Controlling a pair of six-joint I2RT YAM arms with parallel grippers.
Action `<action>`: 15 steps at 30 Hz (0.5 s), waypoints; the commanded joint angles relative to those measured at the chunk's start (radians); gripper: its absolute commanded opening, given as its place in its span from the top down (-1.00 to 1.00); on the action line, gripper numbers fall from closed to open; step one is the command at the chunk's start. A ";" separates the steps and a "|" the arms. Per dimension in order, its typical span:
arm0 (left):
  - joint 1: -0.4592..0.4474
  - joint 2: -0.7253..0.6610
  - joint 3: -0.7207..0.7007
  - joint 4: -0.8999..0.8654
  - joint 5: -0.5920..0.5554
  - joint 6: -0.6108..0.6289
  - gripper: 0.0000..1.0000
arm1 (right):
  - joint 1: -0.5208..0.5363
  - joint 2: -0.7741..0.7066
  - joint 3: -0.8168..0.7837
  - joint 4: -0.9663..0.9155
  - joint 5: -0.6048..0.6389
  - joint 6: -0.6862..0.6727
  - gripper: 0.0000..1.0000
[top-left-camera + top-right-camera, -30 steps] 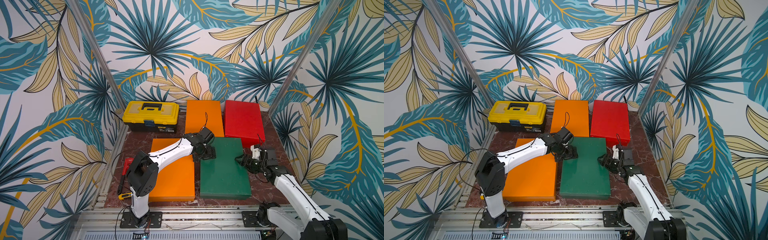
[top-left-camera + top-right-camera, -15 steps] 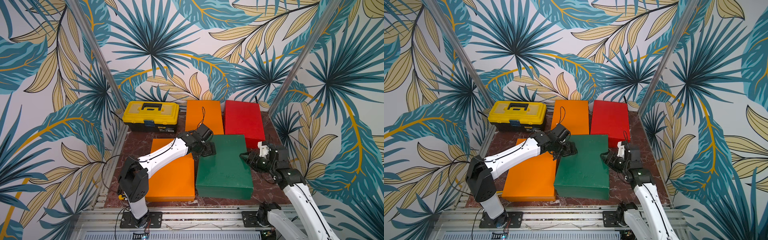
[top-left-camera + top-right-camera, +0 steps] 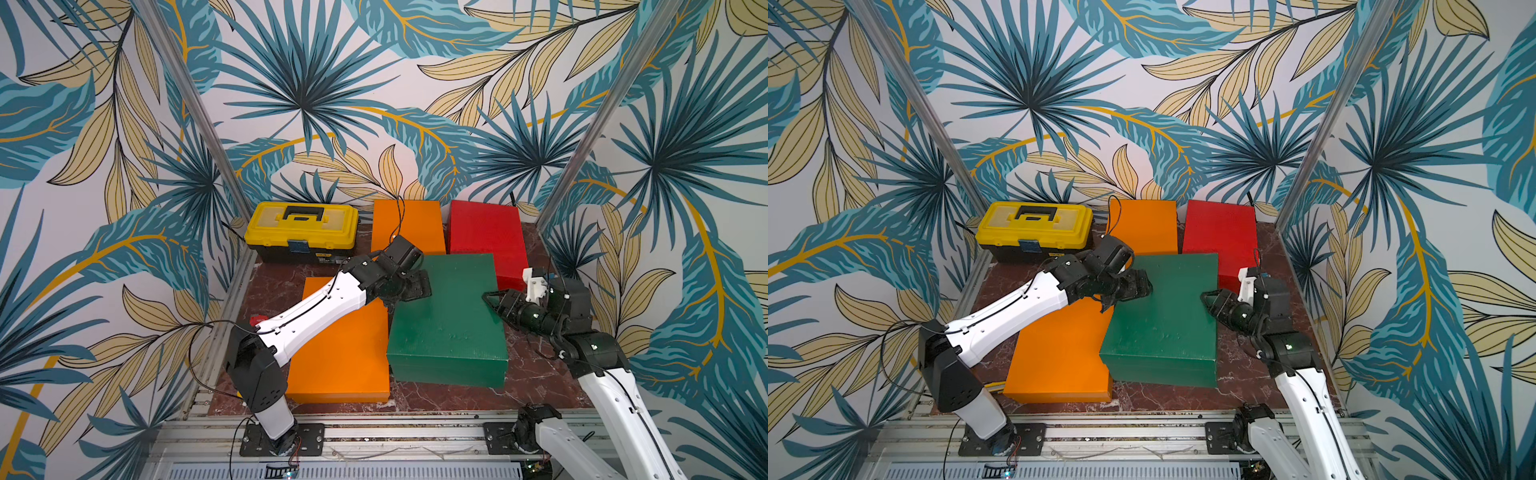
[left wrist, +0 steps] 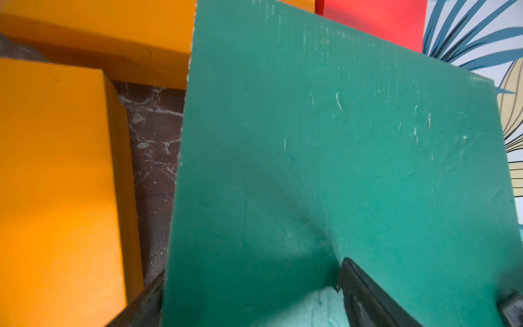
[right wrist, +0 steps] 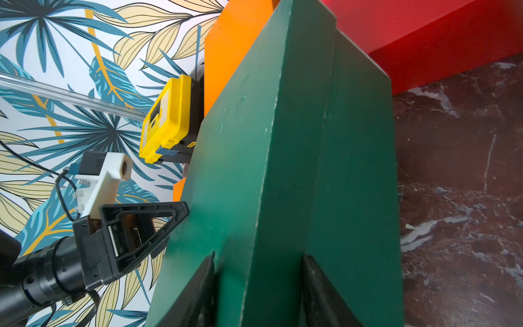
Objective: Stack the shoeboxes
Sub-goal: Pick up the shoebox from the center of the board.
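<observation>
Green shoebox (image 3: 449, 328) higher, between both hands (image 3: 406, 291) (image 3: 493, 300)

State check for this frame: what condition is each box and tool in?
green shoebox: lidded, lifted, held from both sides.
near orange shoebox: lidded, flat on table.
far orange shoebox: lidded, flat on table.
red shoebox: lidded, flat on table.
toolbox: shut.
left tool: clamped on green shoebox.
right tool: clamped on green shoebox.
</observation>
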 commanded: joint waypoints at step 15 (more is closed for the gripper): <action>0.016 -0.039 0.168 0.180 0.024 0.135 -0.72 | 0.140 0.261 0.188 0.246 -0.160 -0.016 0.05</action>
